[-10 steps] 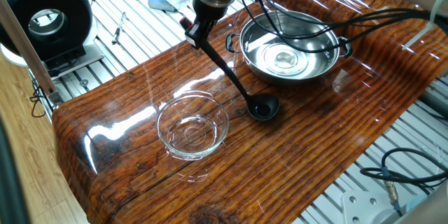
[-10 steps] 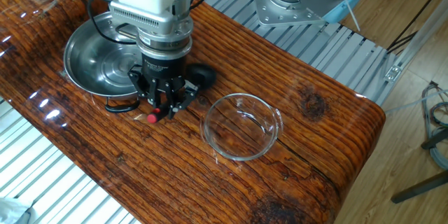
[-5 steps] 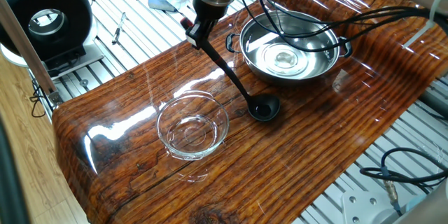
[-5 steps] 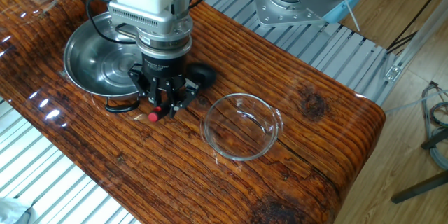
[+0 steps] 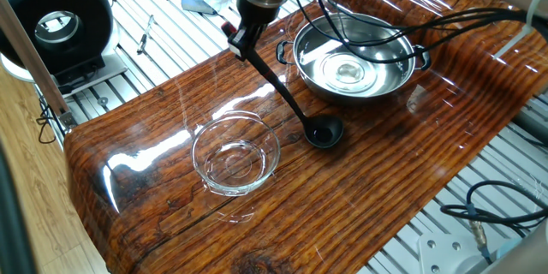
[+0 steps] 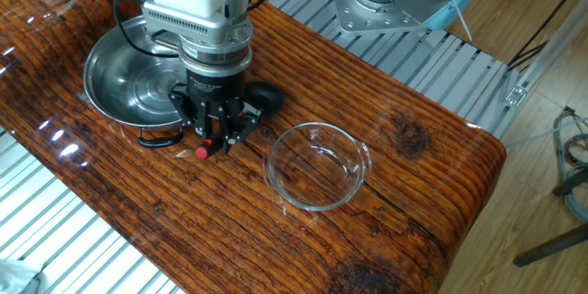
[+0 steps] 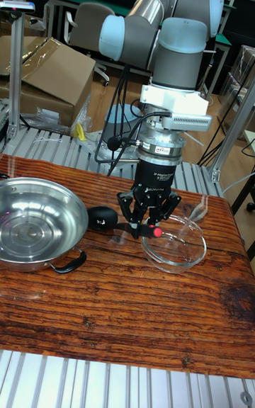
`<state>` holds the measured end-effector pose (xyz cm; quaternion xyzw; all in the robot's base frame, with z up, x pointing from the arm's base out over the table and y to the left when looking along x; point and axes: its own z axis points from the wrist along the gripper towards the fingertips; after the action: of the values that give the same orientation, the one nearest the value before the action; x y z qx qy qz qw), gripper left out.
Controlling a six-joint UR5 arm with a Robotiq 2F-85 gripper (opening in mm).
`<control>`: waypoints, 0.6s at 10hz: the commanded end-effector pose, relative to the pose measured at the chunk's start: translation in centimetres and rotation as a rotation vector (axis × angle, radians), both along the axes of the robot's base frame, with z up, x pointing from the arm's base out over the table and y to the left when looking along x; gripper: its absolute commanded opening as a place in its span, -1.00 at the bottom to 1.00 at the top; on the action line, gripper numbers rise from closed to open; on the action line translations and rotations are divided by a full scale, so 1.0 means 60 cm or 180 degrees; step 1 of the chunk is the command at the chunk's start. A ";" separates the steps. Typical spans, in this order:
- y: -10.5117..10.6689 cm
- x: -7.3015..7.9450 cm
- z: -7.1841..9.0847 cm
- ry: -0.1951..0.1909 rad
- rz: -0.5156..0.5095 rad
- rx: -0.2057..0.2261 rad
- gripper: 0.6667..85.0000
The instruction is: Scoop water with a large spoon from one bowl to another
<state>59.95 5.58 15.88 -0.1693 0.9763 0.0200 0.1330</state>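
My gripper (image 5: 241,36) (image 6: 213,140) (image 7: 146,227) is shut on the upper end of the large spoon's handle, with the red tip (image 6: 199,153) poking out past the fingers. The black large spoon (image 5: 291,103) slants down to its round cup (image 5: 324,133) (image 7: 101,218), which rests on the wooden table between the two bowls. The steel bowl (image 5: 353,58) (image 6: 133,73) (image 7: 39,221) sits beside the cup, with glints at its bottom that may be water. The clear glass bowl (image 5: 235,155) (image 6: 317,166) (image 7: 177,241) stands apart from the spoon and looks dry.
Black cables (image 5: 428,26) run over the steel bowl's far side. The glossy wooden table (image 5: 342,197) ends at ribbed metal rails (image 5: 163,34). A black round device (image 5: 56,21) and clutter stand beyond the table's far-left edge.
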 end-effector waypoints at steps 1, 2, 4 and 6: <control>0.004 0.000 0.002 0.0000 -0.0006 0.0049 -0.22; 0.004 -0.001 0.002 -0.0006 0.0003 0.0056 -0.19; 0.005 -0.002 0.002 -0.0007 0.0012 0.0064 -0.15; 0.003 -0.005 0.002 0.0008 -0.0043 0.0074 -0.16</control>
<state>59.75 5.66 15.81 -0.1706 0.9761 0.0235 0.1329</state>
